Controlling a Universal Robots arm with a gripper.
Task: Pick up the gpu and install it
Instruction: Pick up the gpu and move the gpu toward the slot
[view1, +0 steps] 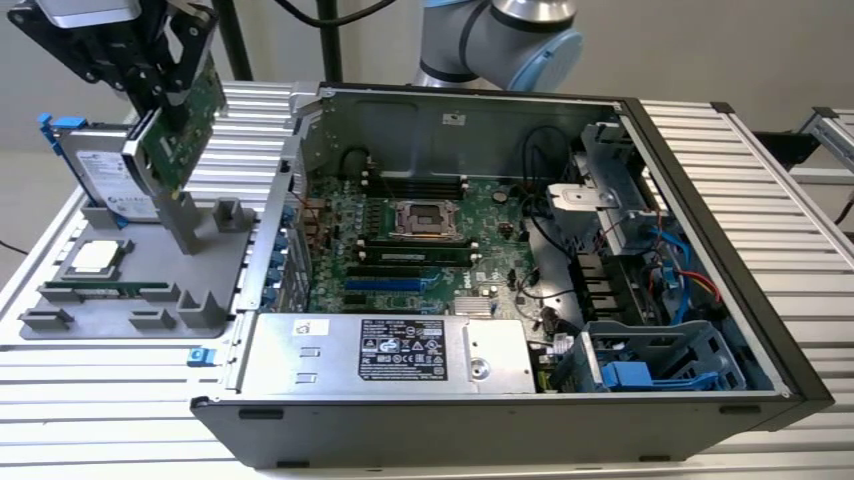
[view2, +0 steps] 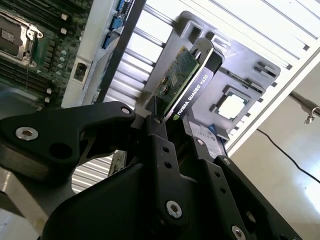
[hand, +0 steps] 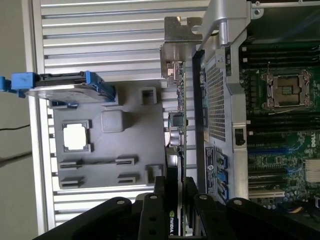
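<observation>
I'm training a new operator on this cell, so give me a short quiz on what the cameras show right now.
1. True or false: the pincer is shut on the gpu.
2. Where is the gpu? A: over the tray, outside the case. B: inside the case. C: flat on the tray.
3. Fill in: the drive standing in the tray has a ___ frame.
Key: 1 true; 2 A; 3 blue.
</observation>
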